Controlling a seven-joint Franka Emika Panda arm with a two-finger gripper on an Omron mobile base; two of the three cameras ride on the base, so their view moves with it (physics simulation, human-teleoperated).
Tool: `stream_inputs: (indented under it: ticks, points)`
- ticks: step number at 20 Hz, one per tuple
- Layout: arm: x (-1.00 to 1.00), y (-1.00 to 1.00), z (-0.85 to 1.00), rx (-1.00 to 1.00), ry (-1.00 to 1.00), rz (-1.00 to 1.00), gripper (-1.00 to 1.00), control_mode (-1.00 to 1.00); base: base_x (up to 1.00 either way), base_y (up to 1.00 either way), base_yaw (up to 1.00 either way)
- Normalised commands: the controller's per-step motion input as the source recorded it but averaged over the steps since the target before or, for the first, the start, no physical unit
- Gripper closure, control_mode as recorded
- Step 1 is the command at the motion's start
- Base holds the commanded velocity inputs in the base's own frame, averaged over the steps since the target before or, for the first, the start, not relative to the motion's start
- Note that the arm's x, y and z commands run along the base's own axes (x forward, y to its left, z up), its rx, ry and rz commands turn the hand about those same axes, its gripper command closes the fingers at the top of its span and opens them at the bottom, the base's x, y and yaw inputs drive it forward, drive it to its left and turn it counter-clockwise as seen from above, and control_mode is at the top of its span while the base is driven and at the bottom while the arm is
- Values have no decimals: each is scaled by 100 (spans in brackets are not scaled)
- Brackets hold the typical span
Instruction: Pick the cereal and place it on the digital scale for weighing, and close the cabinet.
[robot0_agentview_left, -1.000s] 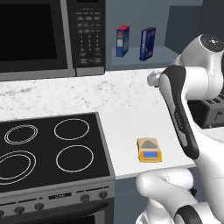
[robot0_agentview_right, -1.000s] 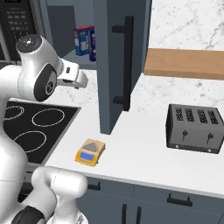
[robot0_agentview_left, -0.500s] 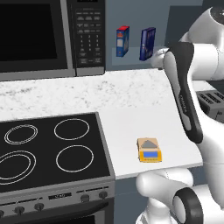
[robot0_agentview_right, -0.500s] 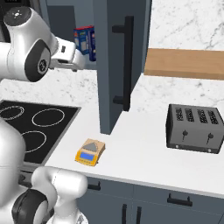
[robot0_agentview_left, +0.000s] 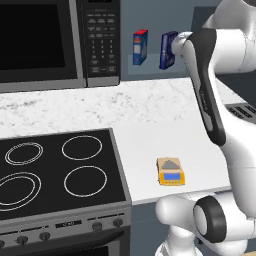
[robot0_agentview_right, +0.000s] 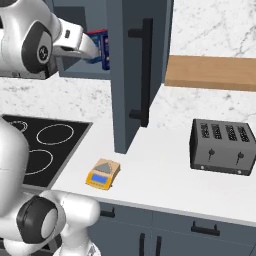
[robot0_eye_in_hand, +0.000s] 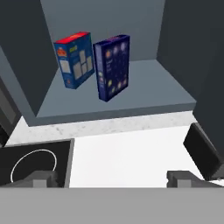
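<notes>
The cereal (robot0_eye_in_hand: 113, 68), a dark navy box, stands upright on the shelf of the open cabinet (robot0_eye_in_hand: 131, 98), right of a blue box with a red top (robot0_eye_in_hand: 74, 60). My gripper (robot0_eye_in_hand: 111, 179) is open and empty, in front of the shelf and a little above it, short of both boxes. In the left base view my forearm covers part of the cereal (robot0_agentview_left: 167, 50). The digital scale (robot0_agentview_left: 170, 171) lies orange-yellow near the counter's front edge, also seen as the scale (robot0_agentview_right: 102, 174). The cabinet door (robot0_agentview_right: 131, 90) stands swung open with its dark bar handle (robot0_agentview_right: 146, 70).
A black microwave (robot0_agentview_left: 55, 42) hangs left of the cabinet, above a black cooktop (robot0_agentview_left: 55, 170). A dark toaster (robot0_agentview_right: 222, 146) sits on the counter to the right, under a wooden shelf (robot0_agentview_right: 210, 72). The open door juts out over the counter beside the scale.
My arm has lifted and reached forward, carrying the hand up from counter height to the open cabinet's shelf. The boxes, scale and door have not moved.
</notes>
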Motion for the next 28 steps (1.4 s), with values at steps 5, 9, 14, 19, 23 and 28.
stream_inputs:
  ticks: [5, 9, 14, 19, 23, 28]
  points:
    - [74, 7, -17, -4, -14, -13, -100, -100, 0, 0, 0]
    - [86, 28, -6, -6, 0, -16, -100, -100, 0, 0, 0]
    - [73, 0, 0, 0, 8, -4, -100, -100, 0, 0, 0]
    - [52, -4, 0, 0, 1, 0, -100, -100, 0, 0, 0]
    - [42, -2, 0, 0, 3, 0, -100, -100, 0, 0, 0]
    - [48, -4, 0, 0, 1, 0, -100, -100, 0, 0, 0]
